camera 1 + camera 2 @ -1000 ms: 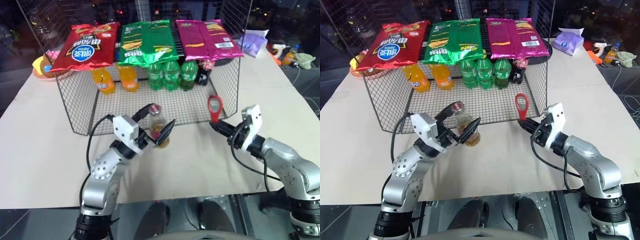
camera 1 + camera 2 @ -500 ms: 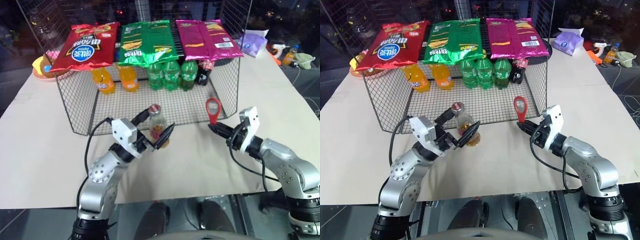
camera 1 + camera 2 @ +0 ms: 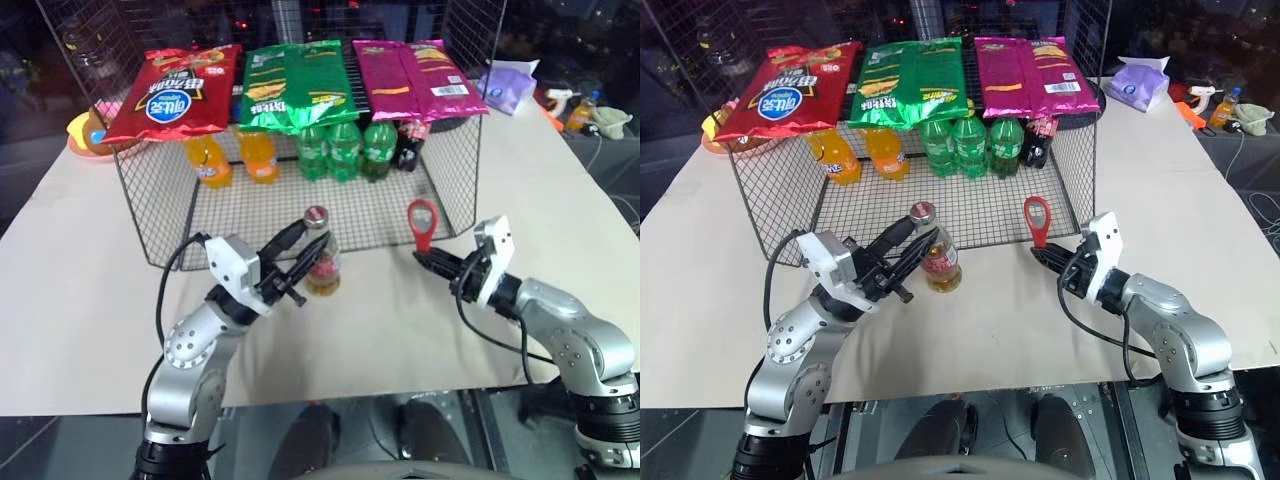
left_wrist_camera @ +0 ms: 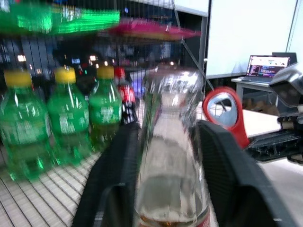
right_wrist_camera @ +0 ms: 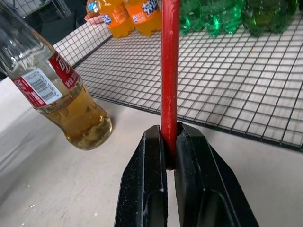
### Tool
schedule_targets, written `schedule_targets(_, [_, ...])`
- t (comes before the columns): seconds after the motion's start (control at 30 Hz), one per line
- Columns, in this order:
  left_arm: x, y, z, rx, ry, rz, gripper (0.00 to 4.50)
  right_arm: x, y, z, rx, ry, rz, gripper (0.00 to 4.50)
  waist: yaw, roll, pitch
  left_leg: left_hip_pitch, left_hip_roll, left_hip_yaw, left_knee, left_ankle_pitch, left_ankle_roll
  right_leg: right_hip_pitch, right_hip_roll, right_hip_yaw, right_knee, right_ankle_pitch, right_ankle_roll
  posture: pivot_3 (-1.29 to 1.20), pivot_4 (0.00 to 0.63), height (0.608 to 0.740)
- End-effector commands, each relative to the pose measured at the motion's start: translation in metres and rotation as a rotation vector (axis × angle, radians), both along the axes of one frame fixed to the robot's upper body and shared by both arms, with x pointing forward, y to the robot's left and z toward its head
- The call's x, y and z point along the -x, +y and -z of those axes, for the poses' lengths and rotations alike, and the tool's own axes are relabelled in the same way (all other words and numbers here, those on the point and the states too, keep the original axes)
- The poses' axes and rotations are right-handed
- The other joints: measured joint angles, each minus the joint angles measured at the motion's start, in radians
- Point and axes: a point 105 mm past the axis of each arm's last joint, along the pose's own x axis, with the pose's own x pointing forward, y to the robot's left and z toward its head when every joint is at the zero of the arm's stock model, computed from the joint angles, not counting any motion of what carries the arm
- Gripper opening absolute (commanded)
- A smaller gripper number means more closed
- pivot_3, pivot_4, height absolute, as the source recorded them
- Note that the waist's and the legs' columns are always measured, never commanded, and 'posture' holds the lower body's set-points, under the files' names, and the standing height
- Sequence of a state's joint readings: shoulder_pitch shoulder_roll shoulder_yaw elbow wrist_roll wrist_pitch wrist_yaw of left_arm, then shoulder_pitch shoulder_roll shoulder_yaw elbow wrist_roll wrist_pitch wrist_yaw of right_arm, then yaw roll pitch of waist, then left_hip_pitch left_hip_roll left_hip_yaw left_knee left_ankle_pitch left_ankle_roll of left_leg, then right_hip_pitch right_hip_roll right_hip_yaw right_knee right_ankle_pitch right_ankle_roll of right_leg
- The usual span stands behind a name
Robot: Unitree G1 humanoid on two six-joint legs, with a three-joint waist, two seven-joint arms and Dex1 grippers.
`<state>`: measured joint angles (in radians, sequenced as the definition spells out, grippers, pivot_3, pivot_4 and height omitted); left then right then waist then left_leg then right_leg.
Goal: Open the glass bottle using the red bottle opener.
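The glass bottle stands upright on the table just in front of the wire rack, with a red label, amber liquid and a metal cap. My left gripper reaches in from the left and is shut on the bottle's shoulder. In the left wrist view both black fingers press against the glass bottle. To the right, apart from the bottle, my right gripper is shut on the handle of the red bottle opener. The opener stands upright with its ring head on top.
A wire mesh rack behind the bottle carries red, green and magenta snack bags on top. On its floor stand orange bottles, green bottles and a dark cola bottle. The table's front edge is close.
My left gripper's fingers have gone from wide open on either side of the bottle to closed against it. The right gripper with the opener has stayed in place.
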<state>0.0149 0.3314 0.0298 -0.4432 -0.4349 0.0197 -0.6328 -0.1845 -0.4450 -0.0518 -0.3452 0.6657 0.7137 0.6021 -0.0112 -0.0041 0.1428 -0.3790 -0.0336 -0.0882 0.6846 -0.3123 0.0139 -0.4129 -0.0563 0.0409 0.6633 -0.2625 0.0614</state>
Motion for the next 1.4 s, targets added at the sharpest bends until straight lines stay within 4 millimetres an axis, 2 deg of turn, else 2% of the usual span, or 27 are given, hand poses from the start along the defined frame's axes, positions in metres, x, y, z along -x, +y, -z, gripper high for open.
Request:
schedule_targets(0.03, [0.002, -0.001, 0.0, -0.015, -0.006, 0.008, 1.48, -0.001, 0.003, -0.014, -0.005, -0.063, -0.018, 0.0, 0.0, 0.0, 0.0, 0.0, 0.0, 0.0, 0.0, 0.0, 0.0, 0.0, 0.0, 0.0, 0.0, 0.0, 0.0, 0.0, 0.15, 0.74])
schedule_targets(0.3, [0.002, -0.001, 0.004, -0.028, 0.003, 0.007, 1.48, -0.001, 0.009, -0.021, 0.011, -0.098, -0.039, 0.0, 0.0, 0.0, 0.0, 0.0, 0.0, 0.0, 0.0, 0.0, 0.0, 0.0, 0.0, 0.0, 0.0, 0.0, 0.0, 0.0, 0.15, 0.74])
schedule_targets(0.43, [0.002, 0.0, 0.007, -0.043, 0.01, 0.003, 1.48, -0.003, 0.016, -0.028, 0.069, -0.178, -0.051, 0.0, -0.001, 0.0, 0.0, 0.0, 0.0, 0.0, 0.0, 0.0, 0.0, 0.0, 0.0, 0.0, 0.0, 0.0, 0.0, 0.0, 0.15, 0.74])
schedule_targets(0.6, [0.002, -0.001, 0.01, -0.048, 0.018, 0.008, 1.48, -0.013, 0.031, -0.04, 0.23, -0.428, -0.044, 0.0, -0.002, 0.0, 0.0, 0.001, 0.0, 0.0, 0.0, 0.0, 0.0, 0.0, 0.0, 0.0, 0.0, 0.0, 0.0, 0.0, 0.15, 0.74])
schedule_targets(0.73, [0.0, -0.002, 0.01, -0.05, 0.019, 0.011, 1.48, -0.021, 0.061, -0.051, 0.318, -0.662, -0.033, 0.0, -0.004, 0.0, 0.0, 0.001, 0.0, 0.0, 0.0, 0.0, 0.0, 0.0, 0.001, 0.0, 0.0, 0.0, 0.0, 0.0, 0.15, 0.74])
schedule_targets(0.8, [0.0, -0.002, 0.01, -0.048, 0.018, 0.011, 1.48, -0.023, 0.071, -0.054, 0.318, -0.72, -0.022, 0.0, -0.002, 0.0, 0.0, 0.001, 0.0, 0.0, 0.0, 0.0, 0.0, 0.0, 0.001, 0.0, 0.0, 0.0, 0.0, 0.0, 0.15, 0.74])
schedule_targets(1.0, [-0.001, -0.001, 0.008, -0.043, 0.019, 0.007, 1.48, -0.023, 0.094, -0.057, 0.368, -0.969, -0.034, 0.0, -0.002, 0.0, 0.0, 0.001, -0.001, 0.0, 0.0, 0.0, 0.0, 0.0, 0.0, 0.0, 0.0, 0.0, 0.0, 0.0, 0.15, 0.74])
schedule_targets(1.27, [-0.003, 0.003, 0.006, -0.033, 0.02, -0.001, 1.48, -0.023, 0.097, -0.047, 0.44, -1.135, -0.068, 0.0, -0.004, 0.0, 0.0, 0.001, 0.0, 0.0, 0.0, 0.0, 0.0, 0.0, 0.0, 0.0, 0.0, 0.0, 0.0, 0.0, 0.15, 0.74])
schedule_targets(1.4, [-0.004, 0.003, 0.005, -0.029, 0.016, 0.0, 1.48, -0.02, 0.097, -0.04, 0.456, -1.161, -0.088, 0.0, -0.004, 0.0, 0.0, 0.002, 0.0, 0.0, 0.0, 0.0, -0.001, 0.0, 0.001, 0.0, 0.0, 0.0, 0.0, 0.0, 0.15, 0.74])
